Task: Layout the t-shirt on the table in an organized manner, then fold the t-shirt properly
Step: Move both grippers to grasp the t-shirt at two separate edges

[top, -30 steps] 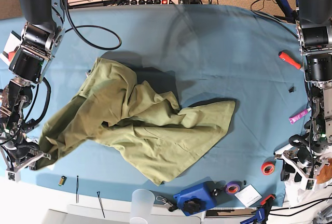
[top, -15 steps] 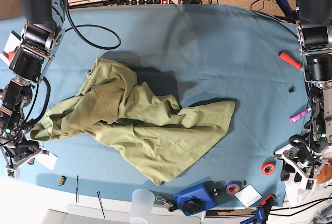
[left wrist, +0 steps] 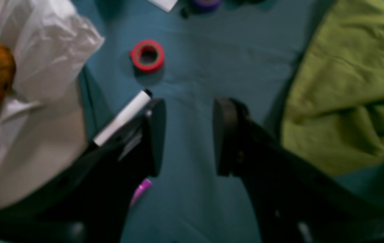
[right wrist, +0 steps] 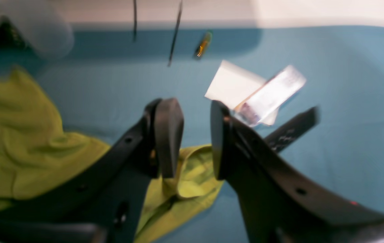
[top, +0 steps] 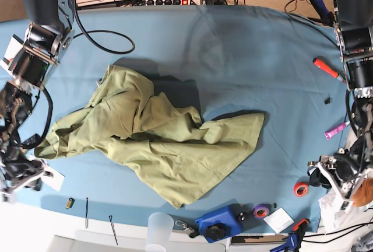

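Left end effector point(left wrist: 186, 136): jaws parted, nothing between them, above bare blue-draped tabletop point(left wrist: 192, 67), with a red tape roll point(left wrist: 147, 56) beyond. Right end effector point(right wrist: 188, 138): jaws narrowly parted, empty, high above a corner of the crumpled olive-green cotton t-shirt point(top: 154, 135). The shirt lies bunched at tabletop centre, unfolded.

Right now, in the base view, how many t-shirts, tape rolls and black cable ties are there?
t-shirt: 1
tape rolls: 2, the red tape roll and the purple tape roll
black cable ties: 2
Total: 5
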Controlling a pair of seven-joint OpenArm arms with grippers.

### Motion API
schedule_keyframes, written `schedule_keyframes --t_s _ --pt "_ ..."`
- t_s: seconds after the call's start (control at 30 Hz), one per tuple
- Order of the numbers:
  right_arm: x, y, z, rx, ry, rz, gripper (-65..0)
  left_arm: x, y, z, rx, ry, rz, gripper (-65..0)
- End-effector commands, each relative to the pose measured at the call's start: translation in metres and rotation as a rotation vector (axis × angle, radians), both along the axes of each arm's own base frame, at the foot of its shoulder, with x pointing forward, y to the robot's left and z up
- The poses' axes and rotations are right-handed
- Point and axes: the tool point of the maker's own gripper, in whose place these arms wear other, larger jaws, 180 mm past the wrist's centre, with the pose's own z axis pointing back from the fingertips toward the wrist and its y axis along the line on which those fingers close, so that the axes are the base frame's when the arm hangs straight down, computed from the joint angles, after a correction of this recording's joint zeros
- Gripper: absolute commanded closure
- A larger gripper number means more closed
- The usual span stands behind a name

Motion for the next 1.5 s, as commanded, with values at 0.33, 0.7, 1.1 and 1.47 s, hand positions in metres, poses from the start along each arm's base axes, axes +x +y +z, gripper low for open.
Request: schedule_keyframes --t_s 0.33,0.7,1.1,1.47 --pt "-0.072 -0.050 -0.032 0.081 0.028 -0.109 -17.4 -0.068 -0.043 -0.081 -0.062 0.088 -0.108 -19.3" --pt "-0.145 -0.088 -0.056 0.265 -0.009 -0.192 -17.4 -0.079 -0.134 -0.089 -0.137 -0.018 -0.377 -19.6" --pt "-0.174 -0.095 -0.077 0.263 0.052 -0.222 -17.4 -0.077 -0.183 -0.107 0.348 -0.117 -0.551 -22.0" --pt "-0.174 -0.095 -0.078 0.263 0.053 -0.222 -17.5 -0.083 -0.193 -0.114 0.666 -0.192 -0.561 -23.7"
